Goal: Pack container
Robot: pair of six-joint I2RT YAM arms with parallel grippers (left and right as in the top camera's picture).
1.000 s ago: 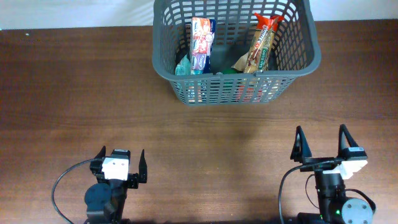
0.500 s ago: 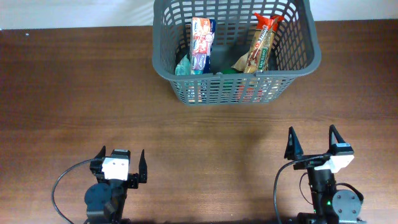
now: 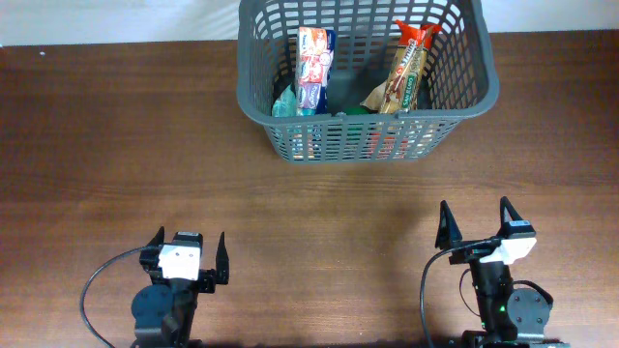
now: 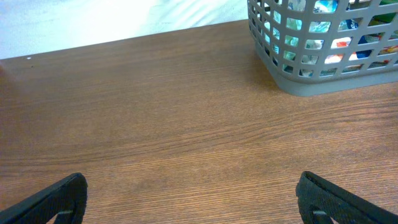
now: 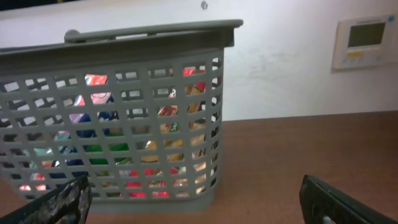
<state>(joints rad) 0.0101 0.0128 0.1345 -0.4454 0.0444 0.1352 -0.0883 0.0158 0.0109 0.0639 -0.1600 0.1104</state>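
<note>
Overhead view puts the container (image 3: 368, 121) at the far side of the tabletop (image 3: 116, 145), its long axis running left to right, with a white-blue packet (image 3: 314, 68) and an orange snack bar (image 3: 406, 72) leaning inside it. Both tools wait well apart from the container on its near side, fingers spread and holding nothing; the right tool (image 3: 474, 207) stands before its right half and is clearly nearer than the left tool (image 3: 190, 236). Things low in the container show only as coloured patches through the lattice, and its far rim is cut off by the frame.
</note>
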